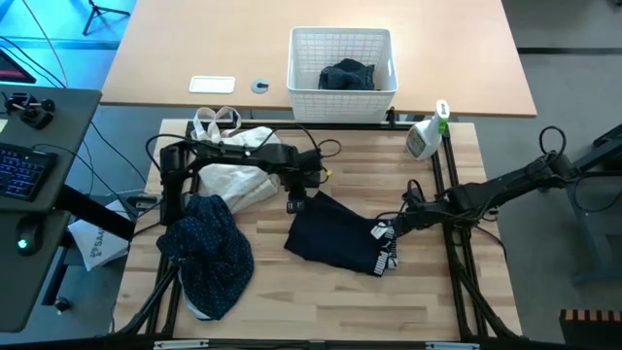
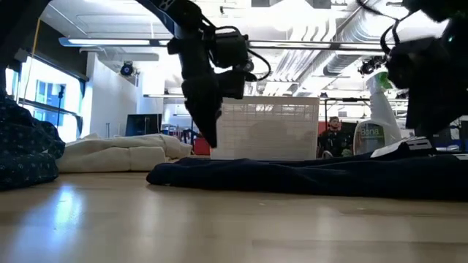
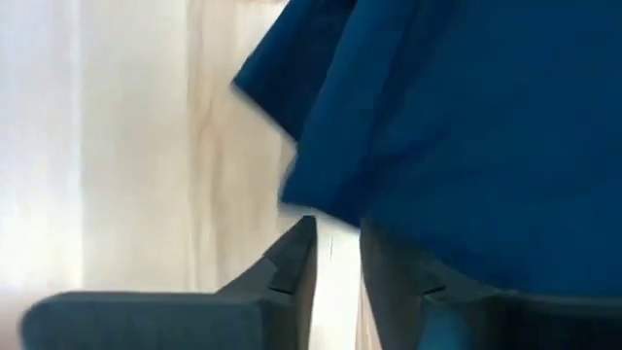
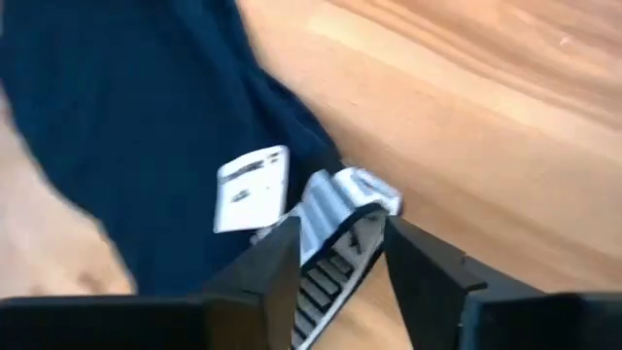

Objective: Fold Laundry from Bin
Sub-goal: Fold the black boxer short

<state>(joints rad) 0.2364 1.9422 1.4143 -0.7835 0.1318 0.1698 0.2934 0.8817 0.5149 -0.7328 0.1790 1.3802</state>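
Observation:
The plain dark navy piece [image 1: 335,233] lies flat on the table, its black-and-white striped waistband [image 1: 386,248] toward the right. My left gripper [image 1: 294,204] points down at its far-left corner [image 3: 292,126], slightly open with bare table in the gap; whether a finger touches the cloth I cannot tell. My right gripper [image 4: 340,253] is partly open around the waistband. The dotted navy shirt [image 1: 206,251] lies bunched at the near left. The white lattice bin [image 1: 301,58] stands beyond the far edge with a dark garment [image 1: 347,75] inside. My right gripper has the striped waistband [image 4: 335,209] between its two fingers, beside the white label [image 4: 251,185]. It comes slanting down from the table's right side. The band end stands slightly raised [image 2: 406,147] while the remainder of the navy piece lies on the table.
A cream-white cloth bag [image 1: 233,170] lies under my left arm at the far left. A spray bottle [image 1: 425,138] stands at the far right corner. Bare wood shows along the near edge and the right of the table.

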